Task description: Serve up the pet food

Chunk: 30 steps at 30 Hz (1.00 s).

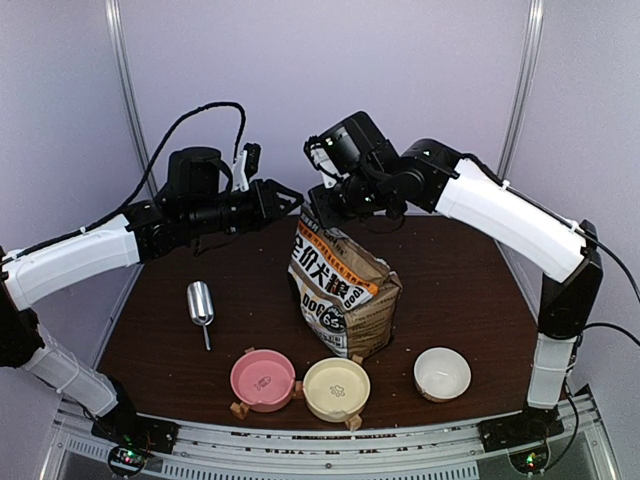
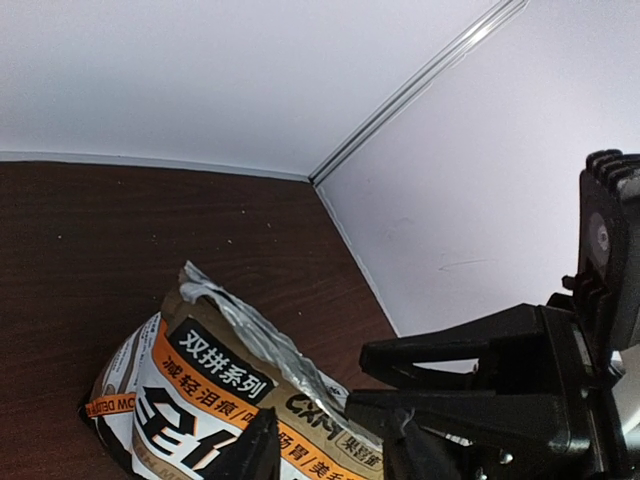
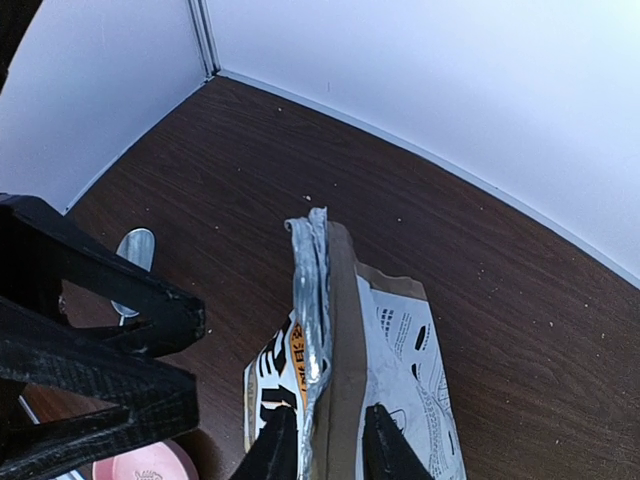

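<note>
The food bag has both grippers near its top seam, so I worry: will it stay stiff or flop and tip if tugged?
Probably floppy: the food bag has creased walls and its crimped top seam bends. Likely bottom-heavy, since the lower half bulges. Standing upright, it might tip under a sideways tug.

The dark wooden table (image 1: 460, 290) carried a printed bag (image 1: 345, 295) standing near its middle, with a metal scoop (image 1: 200, 303) lying to the left. A pink bowl (image 1: 263, 379), a cream bowl (image 1: 336, 388) and a white bowl (image 1: 442, 373) sat in a row along the near edge.

Kraft-brown bag (image 1: 343, 300) — orange band, pink bowl (image 1: 263, 378), cream bowl (image 1: 336, 388)
</note>
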{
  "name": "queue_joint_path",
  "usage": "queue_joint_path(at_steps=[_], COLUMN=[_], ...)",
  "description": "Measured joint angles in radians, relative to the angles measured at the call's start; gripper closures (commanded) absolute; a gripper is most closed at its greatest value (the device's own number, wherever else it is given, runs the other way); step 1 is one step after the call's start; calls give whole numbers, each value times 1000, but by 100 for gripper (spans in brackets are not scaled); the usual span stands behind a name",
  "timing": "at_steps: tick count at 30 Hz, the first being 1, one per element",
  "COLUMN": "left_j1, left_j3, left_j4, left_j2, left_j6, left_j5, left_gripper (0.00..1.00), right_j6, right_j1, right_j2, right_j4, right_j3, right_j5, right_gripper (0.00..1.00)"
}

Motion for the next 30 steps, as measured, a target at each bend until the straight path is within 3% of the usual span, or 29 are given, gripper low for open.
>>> queue_joint_path(at_steps=[30], left_j1=[2], left_j3=[-6], left_j4=[15], left_j2=[1], left_j6=[-9], left_j5=[12], left_gripper=[63], right_j6=[-30], right_j1=[1], right_j2=[73], right_j4=[-62], right_j3=[73], right_j5=[68], right_gripper=[82])
